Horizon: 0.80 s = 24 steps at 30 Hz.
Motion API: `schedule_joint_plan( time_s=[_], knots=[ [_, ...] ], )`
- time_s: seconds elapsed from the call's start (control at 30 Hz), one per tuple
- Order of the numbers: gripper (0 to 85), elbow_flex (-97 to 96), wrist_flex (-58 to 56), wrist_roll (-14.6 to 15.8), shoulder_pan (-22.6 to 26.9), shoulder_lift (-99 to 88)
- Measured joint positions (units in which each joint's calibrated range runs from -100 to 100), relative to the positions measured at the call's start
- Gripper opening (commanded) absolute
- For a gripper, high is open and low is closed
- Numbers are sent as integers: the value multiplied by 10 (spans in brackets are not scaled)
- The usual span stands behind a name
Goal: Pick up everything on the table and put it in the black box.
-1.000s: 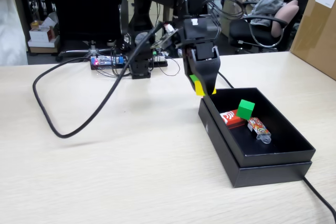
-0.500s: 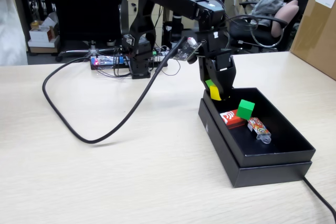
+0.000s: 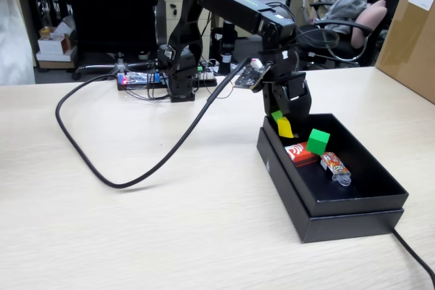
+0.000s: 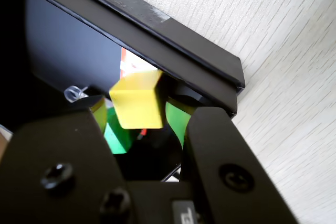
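Note:
The black box (image 3: 353,225) stands on the table (image 3: 136,236) at the right of the fixed view. My gripper (image 3: 282,125) hangs over the box's far left corner, open around a yellow cube (image 3: 285,128) tilted between its green-padded tips. In the wrist view the yellow cube (image 4: 136,103) sits between the gripper's (image 4: 137,106) jaws just inside the box's rim (image 4: 173,51). Inside the box lie a green cube (image 3: 317,141), a red block (image 3: 299,152) with a white logo, and a clear-wrapped orange packet (image 3: 335,166). Below the jaws the green cube (image 4: 118,137) shows too.
A thick black cable (image 3: 136,174) loops across the table's left half from the arm's base (image 3: 180,86). A lit circuit board (image 3: 139,78) lies at the back edge. A brown carton (image 3: 411,32) stands at the far right. Another cable (image 3: 414,256) runs from the box's front right corner.
My arm has swung right, carrying the yellow cube from beside the box's far left corner to above its inside. The cable loop shifted right with it.

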Motion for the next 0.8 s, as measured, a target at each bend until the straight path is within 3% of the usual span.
schedule_joint_plan(
  time_s=[0.23, 0.53, 0.67, 0.8],
  knots=[
    [374, -1, 0, 2, -1, -8],
    [375, -1, 0, 19, -16, -144],
    [419, -2, 0, 18, -42, -153],
    [428, -37, 4, -1, -93, -153]
  ],
)
